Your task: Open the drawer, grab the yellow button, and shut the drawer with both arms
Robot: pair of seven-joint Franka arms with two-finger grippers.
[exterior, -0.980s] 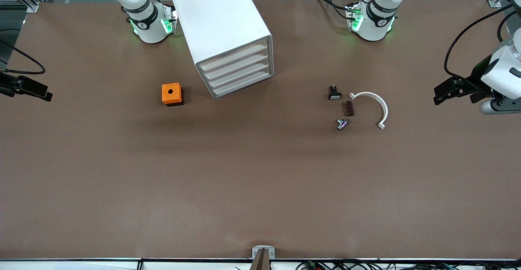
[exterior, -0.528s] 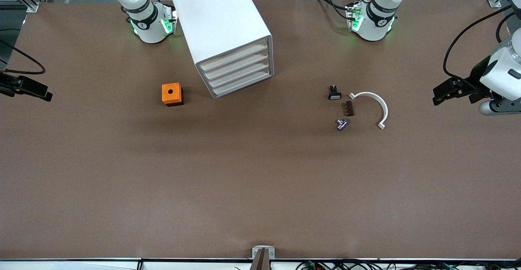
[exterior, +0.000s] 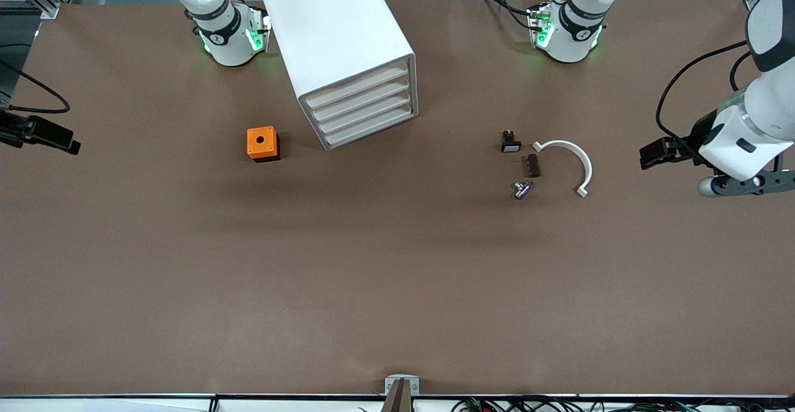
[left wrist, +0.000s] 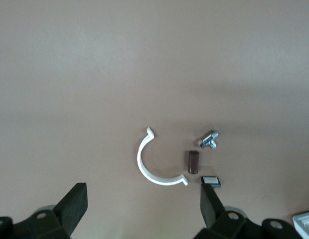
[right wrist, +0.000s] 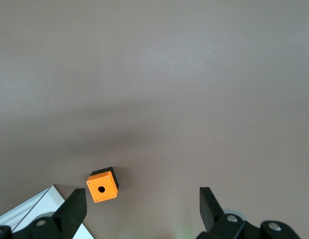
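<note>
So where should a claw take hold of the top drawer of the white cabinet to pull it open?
Probably at the front lip of the uppermost shallow white drawer in the large white box-shaped cabinet, coming in at the open face that looks toward the front camera. All four drawers sit flush and shut, no handle shows, and the stacked lips are close together, so one fingertip hooked under that thin edge looks likeliest.

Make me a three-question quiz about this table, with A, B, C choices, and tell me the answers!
1. Where is the orange cube?
A. On the table beside the cabinet
B. In a drawer
C. In a hand

2. How many drawers does the cabinet have?
A. Two
B. Four
C. Six

3. The top drawer is:
A. Pulled out
B. Missing
C. Shut

Answers: 1 A, it sits on the table toward the right arm's end; 2 B, four fronts are stacked; 3 C, its front lines up with the others.
</note>
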